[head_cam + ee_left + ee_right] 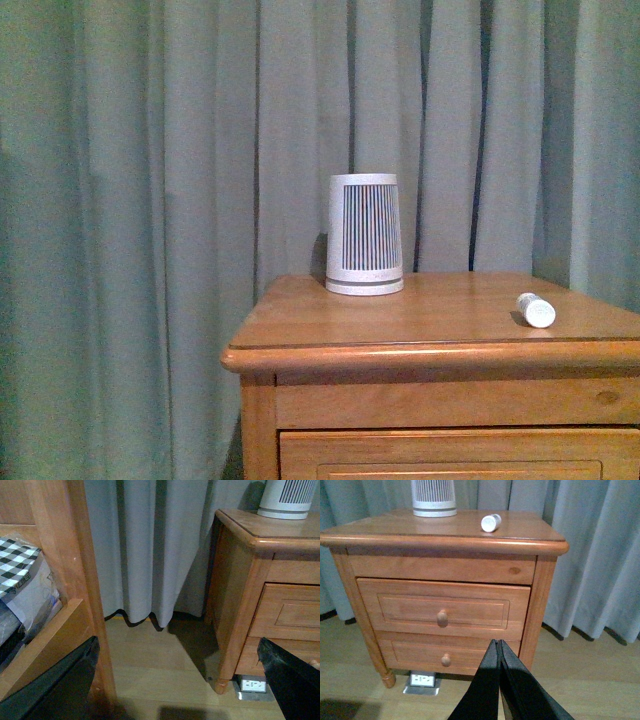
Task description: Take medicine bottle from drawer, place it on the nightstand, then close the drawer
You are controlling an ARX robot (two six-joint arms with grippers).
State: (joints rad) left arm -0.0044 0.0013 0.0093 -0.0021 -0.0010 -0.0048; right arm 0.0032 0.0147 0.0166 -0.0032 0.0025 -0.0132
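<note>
Right pincer [498, 647] pressed together, well apart from medicine bottle [490, 522] atop nightstand [530, 532].

I see an orange-brown nightstand [445, 535] bearing a plain white medicine bottle [490, 522] and a white cylinder [364, 248] with dark vertical stripes, against grey-green curtains [150, 200].

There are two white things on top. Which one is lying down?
The small medicine bottle lies on its side near the nightstand's front edge. The big ribbed cylinder behind it stands upright.
</note>
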